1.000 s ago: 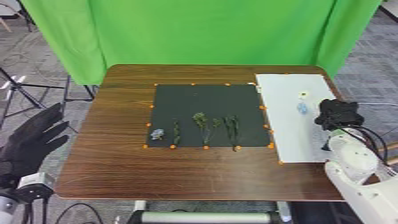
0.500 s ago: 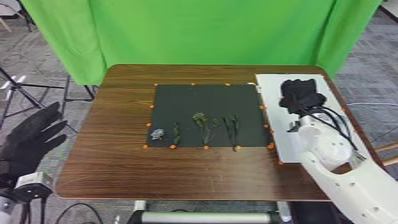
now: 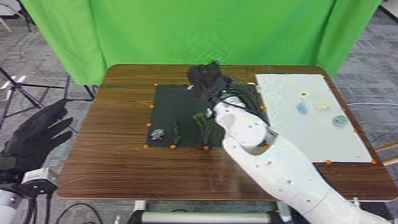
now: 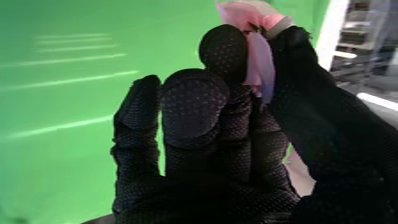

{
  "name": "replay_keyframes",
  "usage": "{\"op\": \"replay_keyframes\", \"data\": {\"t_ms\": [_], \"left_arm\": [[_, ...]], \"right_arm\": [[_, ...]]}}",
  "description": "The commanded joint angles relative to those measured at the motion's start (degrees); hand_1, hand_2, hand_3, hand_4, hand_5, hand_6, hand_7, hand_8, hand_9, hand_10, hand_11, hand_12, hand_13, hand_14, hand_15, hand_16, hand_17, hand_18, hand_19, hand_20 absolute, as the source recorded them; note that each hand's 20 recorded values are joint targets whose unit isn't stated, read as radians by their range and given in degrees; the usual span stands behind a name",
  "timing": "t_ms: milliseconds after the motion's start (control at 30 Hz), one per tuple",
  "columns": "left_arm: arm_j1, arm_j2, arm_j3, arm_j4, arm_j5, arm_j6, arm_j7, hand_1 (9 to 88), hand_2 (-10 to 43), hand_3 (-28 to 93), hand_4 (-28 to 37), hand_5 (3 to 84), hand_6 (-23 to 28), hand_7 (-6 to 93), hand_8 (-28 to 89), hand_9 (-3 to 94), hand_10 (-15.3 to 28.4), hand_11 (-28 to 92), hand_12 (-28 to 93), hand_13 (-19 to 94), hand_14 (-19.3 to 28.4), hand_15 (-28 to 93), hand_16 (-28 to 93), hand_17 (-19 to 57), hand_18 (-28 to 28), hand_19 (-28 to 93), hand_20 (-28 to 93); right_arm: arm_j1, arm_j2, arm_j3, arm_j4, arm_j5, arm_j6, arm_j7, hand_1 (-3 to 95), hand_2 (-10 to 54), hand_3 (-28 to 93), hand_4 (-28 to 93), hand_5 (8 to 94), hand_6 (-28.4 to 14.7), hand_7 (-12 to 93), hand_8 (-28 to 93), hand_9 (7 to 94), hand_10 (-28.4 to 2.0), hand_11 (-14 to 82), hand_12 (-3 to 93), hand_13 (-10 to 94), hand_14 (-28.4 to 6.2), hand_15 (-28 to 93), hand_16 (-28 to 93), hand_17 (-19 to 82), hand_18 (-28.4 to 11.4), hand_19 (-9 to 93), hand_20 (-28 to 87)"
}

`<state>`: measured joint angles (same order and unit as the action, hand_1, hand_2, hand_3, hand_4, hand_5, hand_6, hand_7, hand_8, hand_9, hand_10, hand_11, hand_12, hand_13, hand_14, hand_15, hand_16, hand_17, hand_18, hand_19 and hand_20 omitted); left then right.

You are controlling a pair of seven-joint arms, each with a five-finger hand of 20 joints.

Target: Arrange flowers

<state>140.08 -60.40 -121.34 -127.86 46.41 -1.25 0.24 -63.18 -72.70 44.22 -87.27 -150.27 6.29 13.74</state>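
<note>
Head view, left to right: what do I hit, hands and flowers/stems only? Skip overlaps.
Left robot hand → blue-grey flower → thin green stem → right robot hand → light-blue flower → pale yellow flower → teal flower

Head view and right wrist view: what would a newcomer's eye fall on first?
Probably the bright green curtain, hanging behind the brown table. Next, the pink flower, pinched between thumb and finger of the black-gloved right robot hand in the right wrist view. In the head view, the white right arm stretches diagonally across the dark mat.
</note>
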Motion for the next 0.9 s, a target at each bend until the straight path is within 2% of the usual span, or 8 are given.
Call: {"op": "replay_keyframes", "data": {"t_ms": [33,133,300,467,600,900], "left_arm": [[-0.1,0.67,0.31,0.30,0.02,0.29,-0.86,23.2,-1.9,70,-27.3,22.1,0.6,17.2,-8,17.8,8.8,8,22,13,10.9,14,9,-12.5,18.6,36,9],[-0.1,0.85,0.47,0.35,0.01,0.46,-0.75,23.2,-1.9,70,-27.3,22.0,0.5,17.2,-8,17.7,8.8,8,22,13,10.9,14,9,-12.5,18.6,36,9],[-1.4,1.82,1.20,1.00,-0.11,0.00,-1.40,23.1,-2.0,70,-27.4,22.0,0.5,17.2,-8,17.8,8.8,8,22,13,10.9,14,9,-12.5,18.6,36,8],[-2.1,2.45,1.75,1.29,-0.17,-0.09,-1.52,23.1,-2.0,70,-27.4,22.0,0.6,17.2,-8,17.8,8.8,8,22,13,10.9,14,9,-12.6,18.7,36,9],[-2.4,2.53,1.93,1.42,-0.16,-0.21,-1.75,23.2,-1.9,70,-27.3,22.1,0.6,17.1,-8,17.8,8.8,8,22,13,11.0,14,9,-12.6,18.6,36,8],[-2.3,2.47,1.85,1.45,-0.20,-0.28,-1.90,23.2,-1.9,70,-27.3,22.0,0.5,17.2,-8,17.8,8.8,8,22,13,11.0,14,9,-12.6,18.6,36,9]], "right_arm": [[0.9,-4.5,-4.5,5.4,-3.6,-1.7,-1.0,49.1,-9.5,84,-28,65.6,3.2,54,4,80.1,-5.5,28.1,55.9,73,-2.8,65,38,23,-19.0,75,49],[1.2,-5.4,-5.2,6.6,-4.9,-2.2,-1.3,49.1,-9.5,84,-28,65.5,3.3,54,4,80.1,-5.4,27.9,55.8,73,-2.7,65,38,23,-18.9,75,49],[1.8,-6.7,-6.5,8.3,-6.0,-3.0,0.1,49.4,-9.5,84,-28,65.1,3.5,54,4,80.0,-5.4,27.4,55.5,73,-2.4,65,38,23,-18.9,75,49],[2.5,-7.4,-7.4,10.0,-6.3,-2.7,1.8,49.7,-9.5,83,-28,64.5,3.8,54,3,79.8,-5.2,26.1,54.4,72,-1.9,64,39,23,-18.6,75,49],[2.5,-7.7,-7.6,10.7,-7.4,-2.1,2.4,49.8,-9.5,81,-28,62.9,3.7,53,3,79.0,-5.2,24.3,53.5,71,-1.9,63,39,22,-18.4,74,49],[1.8,-7.7,-6.7,10.7,-9.5,-6.5,1.8,48.8,-9.5,79,-28,59.7,2.7,49,-3,74.8,-5.1,16.6,48.7,66,-1.8,61,41,19,-18.5,73,48]]}}
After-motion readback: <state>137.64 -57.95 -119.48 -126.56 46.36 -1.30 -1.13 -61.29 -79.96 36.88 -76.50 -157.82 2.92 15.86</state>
